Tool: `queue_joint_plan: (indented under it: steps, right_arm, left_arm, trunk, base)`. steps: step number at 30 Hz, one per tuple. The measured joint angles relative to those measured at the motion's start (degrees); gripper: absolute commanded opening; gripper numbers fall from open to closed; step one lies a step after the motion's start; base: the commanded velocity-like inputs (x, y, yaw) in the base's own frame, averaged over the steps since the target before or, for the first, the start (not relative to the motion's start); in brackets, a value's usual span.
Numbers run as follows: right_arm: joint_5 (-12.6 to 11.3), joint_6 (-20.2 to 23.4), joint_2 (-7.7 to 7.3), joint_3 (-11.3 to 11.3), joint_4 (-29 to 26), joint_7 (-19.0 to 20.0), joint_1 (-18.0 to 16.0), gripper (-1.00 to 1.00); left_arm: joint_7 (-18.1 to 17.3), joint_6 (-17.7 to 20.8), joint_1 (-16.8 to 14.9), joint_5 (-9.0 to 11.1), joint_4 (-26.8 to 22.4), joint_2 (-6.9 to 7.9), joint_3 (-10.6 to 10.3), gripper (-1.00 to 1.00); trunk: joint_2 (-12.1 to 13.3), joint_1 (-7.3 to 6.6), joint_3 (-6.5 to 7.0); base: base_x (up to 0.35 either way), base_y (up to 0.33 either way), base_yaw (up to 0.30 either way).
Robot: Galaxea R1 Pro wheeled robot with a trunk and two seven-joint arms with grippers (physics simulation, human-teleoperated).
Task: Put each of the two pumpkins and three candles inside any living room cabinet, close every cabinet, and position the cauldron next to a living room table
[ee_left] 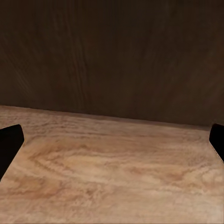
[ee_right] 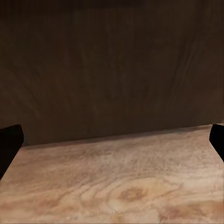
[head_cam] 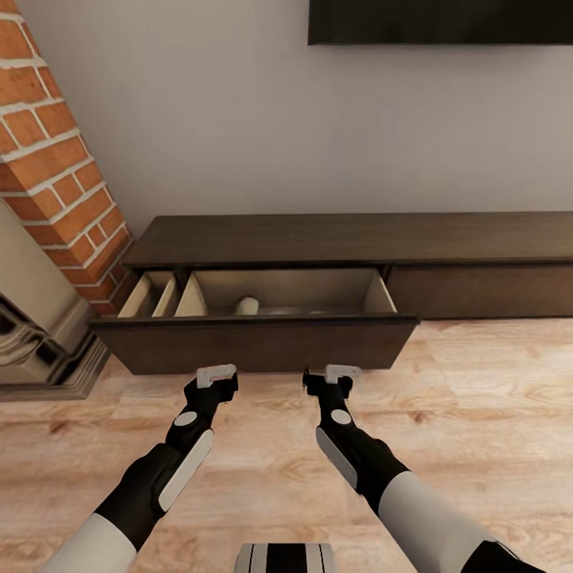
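Brick fireplace (head_cam: 56, 159) at far left, then the dark cabinet (head_cam: 350, 239) with its pull-out drawer (head_cam: 255, 342) standing open, one candle (head_cam: 247, 305) lying inside it. Left gripper (head_cam: 216, 380) and right gripper (head_cam: 333, 376) hover low just before the drawer front, both spread wide and empty. To shut it well, both should press the front squarely and evenly so the drawer slides straight.

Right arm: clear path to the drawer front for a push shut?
Probably yes. The right tool hangs open just before the pulled-out drawer front of the cabinet, with bare floor between. One candle lies inside.
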Motion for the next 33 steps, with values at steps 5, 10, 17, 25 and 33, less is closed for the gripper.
queue_joint_plan:
  steps: [5,10,17,25,33]
  right_arm:
    - [-0.12,-1.60,-0.05,0.00,0.12,0.44,0.00,1.00]
    - [-0.13,-1.87,-0.08,0.02,0.14,0.79,0.00,1.00]
    - [-0.14,-1.90,-0.09,0.06,0.14,0.94,0.00,1.00]
    - [-0.13,-1.84,-0.09,0.08,0.14,0.95,0.00,1.00]
    - [-0.14,-1.83,-0.08,0.08,0.14,0.95,0.00,1.00]
  left_arm:
    - [0.00,0.00,0.00,0.02,0.00,0.00,-0.01,1.00]
    - [0.00,0.00,0.00,0.01,0.00,0.00,0.00,1.00]
    - [0.00,0.00,0.00,0.02,0.00,-0.02,-0.04,1.00]
    - [0.00,0.00,0.00,-0.14,0.00,0.00,0.01,1.00]
    - [0.00,0.00,0.00,-0.14,0.00,0.00,-0.03,1.00]
  trunk:
    - [0.00,0.00,0.00]
    - [0.00,0.02,0.00]
    - [0.00,0.01,0.00]
    - [0.00,0.03,0.00]
    - [0.00,0.01,0.00]
  base:
    - [0.278,0.000,0.000]
    - [0.104,0.000,0.000]
    - [0.131,0.018,0.000]
    - [0.054,0.012,0.000]
    - [0.128,0.000,0.000]
